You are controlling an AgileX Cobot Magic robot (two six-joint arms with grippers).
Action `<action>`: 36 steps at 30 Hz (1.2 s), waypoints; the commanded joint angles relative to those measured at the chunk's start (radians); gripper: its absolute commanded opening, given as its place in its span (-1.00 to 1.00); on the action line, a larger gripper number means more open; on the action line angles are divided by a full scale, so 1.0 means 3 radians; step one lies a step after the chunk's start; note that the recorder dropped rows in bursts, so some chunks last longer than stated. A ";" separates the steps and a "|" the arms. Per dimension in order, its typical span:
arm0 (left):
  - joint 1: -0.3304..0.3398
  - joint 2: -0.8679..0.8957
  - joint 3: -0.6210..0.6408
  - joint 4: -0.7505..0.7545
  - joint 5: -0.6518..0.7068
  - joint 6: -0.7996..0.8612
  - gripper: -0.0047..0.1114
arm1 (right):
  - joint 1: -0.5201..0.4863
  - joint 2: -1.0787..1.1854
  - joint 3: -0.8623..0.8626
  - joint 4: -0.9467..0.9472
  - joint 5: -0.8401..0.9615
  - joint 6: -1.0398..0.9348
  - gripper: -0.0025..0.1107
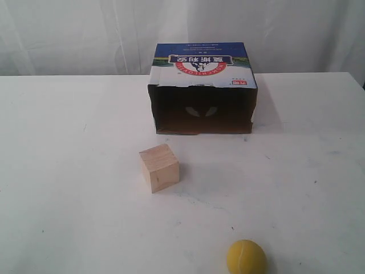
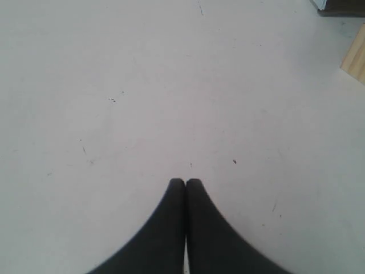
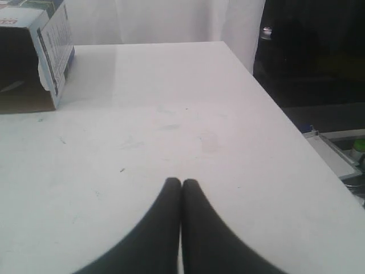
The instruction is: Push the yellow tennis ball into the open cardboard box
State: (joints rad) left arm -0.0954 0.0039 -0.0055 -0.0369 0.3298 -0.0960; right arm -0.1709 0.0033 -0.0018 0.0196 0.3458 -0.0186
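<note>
The yellow tennis ball [image 1: 246,257] rests on the white table near the front edge, right of centre. The open cardboard box [image 1: 202,88] stands at the back middle, its dark opening facing the front; its side also shows in the right wrist view [image 3: 34,57]. Neither arm appears in the exterior view. My left gripper [image 2: 185,181] is shut with nothing in it, above bare table. My right gripper [image 3: 181,182] is likewise shut and empty, with the box far off. The ball is absent from both wrist views.
A pale wooden cube [image 1: 159,167] sits between the ball and the box, left of centre; its corner shows in the left wrist view [image 2: 356,60]. The white table [image 1: 68,171] ends at a right edge [image 3: 274,103], beyond which lies dark floor.
</note>
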 commanded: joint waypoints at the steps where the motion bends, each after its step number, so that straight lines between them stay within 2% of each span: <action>1: -0.0029 -0.0013 0.0018 -0.0009 0.0126 -0.0001 -0.92 | 0.0006 -0.0011 0.0006 -0.0320 -0.0103 -0.0255 -0.96; 6: -0.0029 -0.0013 0.0018 -0.0009 0.0126 -0.0001 -0.92 | 0.0006 -0.0011 0.0006 -0.0299 -0.0963 -0.0236 -0.96; 12: -0.0029 -0.0013 0.0018 -0.0009 0.0126 -0.0001 -0.92 | 0.0006 -0.0011 0.0006 -0.0013 -0.2813 0.0577 -0.96; 16: -0.0029 -0.0013 0.0018 -0.0009 0.0126 -0.0001 -0.92 | 0.0006 -0.0011 0.0006 0.0665 -0.4118 0.1029 -0.96; 18: -0.0029 -0.0013 0.0018 -0.0009 0.0126 -0.0001 -0.92 | 0.0006 -0.0011 0.0006 0.1333 -0.4374 0.0951 -0.96; 22: -0.0029 -0.0013 0.0018 -0.0009 0.0126 -0.0001 -0.92 | 0.0006 -0.0011 -0.0089 0.2401 -0.4266 0.0836 -0.96; 25: -0.0029 -0.0013 0.0018 -0.0009 0.0126 -0.0001 -0.92 | 0.0006 0.0017 -0.0360 0.2358 -0.3756 0.0894 -0.96; 27: -0.0029 -0.0013 0.0018 -0.0009 0.0126 -0.0001 -0.92 | 0.0006 0.0291 -0.0651 0.1995 -0.3529 0.0867 -0.96; 31: -0.0029 -0.0013 0.0018 -0.0009 0.0126 -0.0001 -0.92 | 0.0006 0.1237 -0.1240 0.0789 -0.3680 0.0597 -0.96; 34: -0.0029 -0.0013 0.0018 -0.0009 0.0126 -0.0001 -0.92 | 0.0006 0.2175 -0.1688 0.0063 -0.3505 -0.0225 -0.96; 36: -0.0029 -0.0013 0.0018 -0.0009 0.0126 -0.0001 -0.92 | 0.0006 0.2759 -0.1925 0.0033 -0.3065 -0.0972 -0.96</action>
State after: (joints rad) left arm -0.0954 0.0039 -0.0055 -0.0369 0.3298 -0.0960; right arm -0.1709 0.6055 -0.4959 0.1331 -0.7510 -0.0435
